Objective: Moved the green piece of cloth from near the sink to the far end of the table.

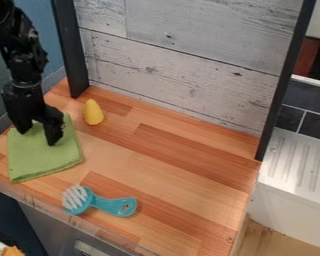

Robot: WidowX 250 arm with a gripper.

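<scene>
My pincer [38, 137] points down over the green cloth [46, 157], its two black fingers parted, with green showing in the gap between them. So it is released, though I cannot tell whether my fingertips touch the fabric. The cloth lies spread out, nearly flat, at the left end of the wooden surface [183, 187] in the camera view, well apart from the white ridged drainboard [299, 162] on the right. One of its corners points toward the surface's front edge.

Just beside the cloth, toward the back, a yellow cone-like piece [93, 112] stands with its narrow end up. Nearer the front edge, to the right of the cloth's front corner, I see a teal brush [108, 204] lying down, its white bristles toward the left and its handle toward the right.

Behind all this rises a pale plank panel [183, 70] between two black posts, the left one [70, 50] near my arm, the right one [283, 85] near the drainboard. Dark tiles [303, 102] show behind the drainboard.
</scene>
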